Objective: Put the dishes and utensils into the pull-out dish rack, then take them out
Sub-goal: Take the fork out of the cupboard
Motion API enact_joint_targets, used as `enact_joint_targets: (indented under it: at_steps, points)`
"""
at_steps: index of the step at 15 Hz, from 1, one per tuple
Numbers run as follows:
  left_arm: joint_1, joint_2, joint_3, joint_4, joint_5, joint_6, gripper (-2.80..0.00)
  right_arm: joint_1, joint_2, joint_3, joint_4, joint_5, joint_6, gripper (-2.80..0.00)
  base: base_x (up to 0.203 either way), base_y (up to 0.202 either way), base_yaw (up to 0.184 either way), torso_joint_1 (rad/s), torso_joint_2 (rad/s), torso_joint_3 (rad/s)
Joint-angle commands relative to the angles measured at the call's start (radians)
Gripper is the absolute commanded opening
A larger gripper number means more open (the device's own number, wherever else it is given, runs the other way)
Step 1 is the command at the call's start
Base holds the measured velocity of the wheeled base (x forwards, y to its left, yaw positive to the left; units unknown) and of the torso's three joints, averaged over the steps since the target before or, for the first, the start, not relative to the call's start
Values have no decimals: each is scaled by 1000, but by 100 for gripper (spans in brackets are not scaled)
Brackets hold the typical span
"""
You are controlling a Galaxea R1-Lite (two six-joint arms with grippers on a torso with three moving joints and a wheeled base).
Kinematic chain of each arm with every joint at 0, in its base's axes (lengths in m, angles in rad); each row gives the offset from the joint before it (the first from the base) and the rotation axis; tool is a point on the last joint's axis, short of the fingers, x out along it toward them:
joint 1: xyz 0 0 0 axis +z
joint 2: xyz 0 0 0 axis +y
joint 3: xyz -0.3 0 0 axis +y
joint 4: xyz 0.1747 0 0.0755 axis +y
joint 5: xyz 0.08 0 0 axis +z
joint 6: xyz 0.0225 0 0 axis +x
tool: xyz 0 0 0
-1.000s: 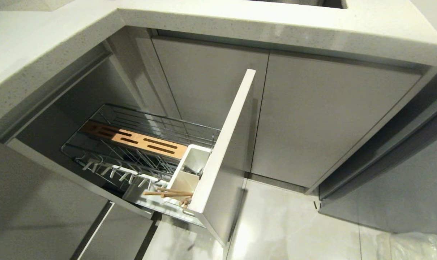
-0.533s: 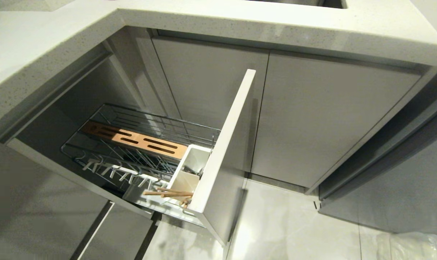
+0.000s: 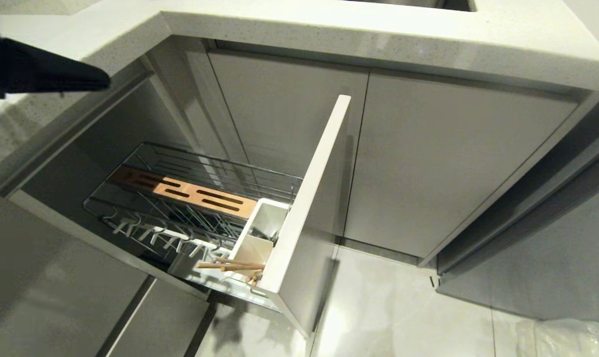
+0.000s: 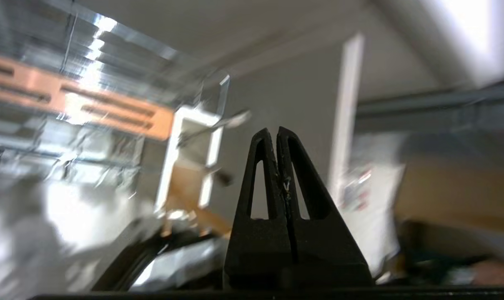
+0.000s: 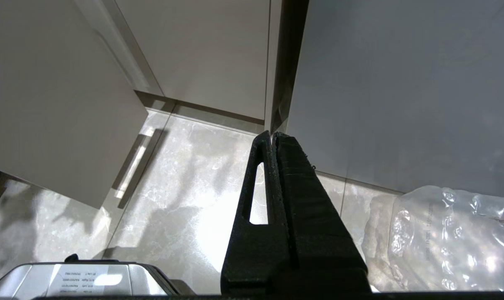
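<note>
Head view: pull-out dish rack (image 3: pixel 190 198) drawn out, chopsticks (image 3: pixel 232 265) lying across the caddy (image 3: pixel 257 233) by the front panel; left gripper (image 3: pixel 88 79) enters top left, well apart from them. Left wrist view: blurred, left gripper (image 4: pixel 275 132) pinched closed, empty; spoon (image 4: pixel 218 125) pokes from caddy. Prob. the unload reach, so part the fingers before descending, come in above the caddy rim. Right wrist view: right gripper (image 5: pixel 272 135) closed on nothing, parked over floor.
</note>
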Motion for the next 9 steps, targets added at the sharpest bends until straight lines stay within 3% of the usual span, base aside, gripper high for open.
enact_joint_targets:
  at_steps: [1,3,7,9]
  points:
    - [-115,93,-2,36,117,10,-280,0,1,0,0,0,0,-280,0,0,0,0,0,0]
    - [-249,173,15,77,206,18,-280,0,1,0,0,0,0,-280,0,0,0,0,0,0]
    - [-341,315,20,72,415,-4,-280,0,1,0,0,0,0,-280,0,0,0,0,0,0]
    - [-390,363,8,67,459,1,-280,0,1,0,0,0,0,-280,0,0,0,0,0,0]
